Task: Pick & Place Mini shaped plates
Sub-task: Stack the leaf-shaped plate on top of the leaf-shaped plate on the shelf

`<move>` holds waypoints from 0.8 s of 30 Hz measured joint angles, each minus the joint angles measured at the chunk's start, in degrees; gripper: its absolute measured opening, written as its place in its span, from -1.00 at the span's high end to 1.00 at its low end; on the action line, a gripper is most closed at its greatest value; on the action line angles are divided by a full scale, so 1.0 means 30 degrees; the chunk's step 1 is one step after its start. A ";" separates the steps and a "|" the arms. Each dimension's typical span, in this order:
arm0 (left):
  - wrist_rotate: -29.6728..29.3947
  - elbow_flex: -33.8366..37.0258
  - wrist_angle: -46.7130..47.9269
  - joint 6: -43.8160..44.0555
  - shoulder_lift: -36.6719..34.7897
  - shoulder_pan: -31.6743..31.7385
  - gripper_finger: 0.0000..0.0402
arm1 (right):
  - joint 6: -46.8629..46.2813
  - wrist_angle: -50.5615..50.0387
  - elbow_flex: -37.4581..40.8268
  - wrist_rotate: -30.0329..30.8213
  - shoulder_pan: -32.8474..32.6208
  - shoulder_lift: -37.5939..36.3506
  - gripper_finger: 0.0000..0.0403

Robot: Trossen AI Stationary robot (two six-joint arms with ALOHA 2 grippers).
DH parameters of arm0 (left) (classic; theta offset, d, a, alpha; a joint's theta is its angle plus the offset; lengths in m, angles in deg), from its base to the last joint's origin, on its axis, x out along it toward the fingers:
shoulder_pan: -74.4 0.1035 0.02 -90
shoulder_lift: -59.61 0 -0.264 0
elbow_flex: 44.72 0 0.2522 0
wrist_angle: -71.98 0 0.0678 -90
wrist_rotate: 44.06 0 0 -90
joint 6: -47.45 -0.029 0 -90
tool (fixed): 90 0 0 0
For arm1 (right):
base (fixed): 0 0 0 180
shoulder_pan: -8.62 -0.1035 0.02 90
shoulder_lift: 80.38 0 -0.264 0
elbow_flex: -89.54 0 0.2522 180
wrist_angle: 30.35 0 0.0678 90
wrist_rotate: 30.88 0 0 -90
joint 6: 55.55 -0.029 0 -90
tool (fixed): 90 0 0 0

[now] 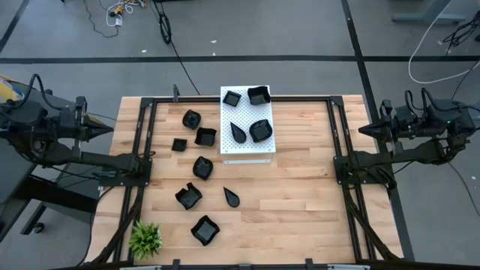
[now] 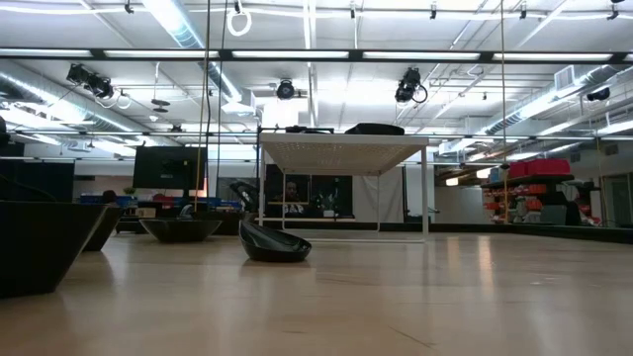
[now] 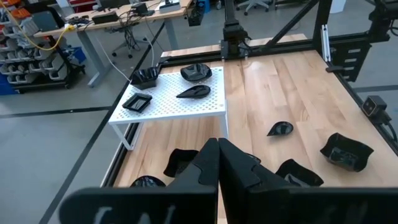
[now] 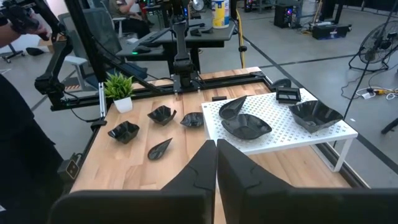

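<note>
A light butcher-block wooden table [image 1: 300, 210] fills the middle of the high view. A white perforated rectangular metal board on thin legs [image 1: 247, 152] stands toward twelve o'clock of the table's centre, raised above the wood like a small shelf. A small green potted plant with spiky leaves [image 1: 145, 239] sits near the table's seven o'clock corner. A black metal frame [image 1: 337, 135] runs along the table's three o'clock and nine o'clock sides. Beyond the twelve o'clock edge lies a grey floor [image 1: 300, 30] crossed by dark lines, with loose cables [image 1: 120, 11] at eleven o'clock.
</note>
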 joint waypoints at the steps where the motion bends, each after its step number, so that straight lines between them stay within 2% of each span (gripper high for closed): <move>1: 0.0000 -0.0007 0.0000 0.0004 0.0000 0.0000 0.99 | 0.0007 -0.0002 0.0000 -0.0004 0.0000 0.0000 0.91; 19: -0.0056 -0.0004 -0.0408 -0.0120 -0.0004 0.0000 0.99 | 0.0002 -0.0007 0.0000 -0.0002 0.0000 0.0000 0.91; 24: -0.1245 -0.0007 -0.0993 0.1381 0.0038 0.0000 0.99 | 0.0000 -0.0007 0.0000 0.0000 -0.0007 0.0000 0.91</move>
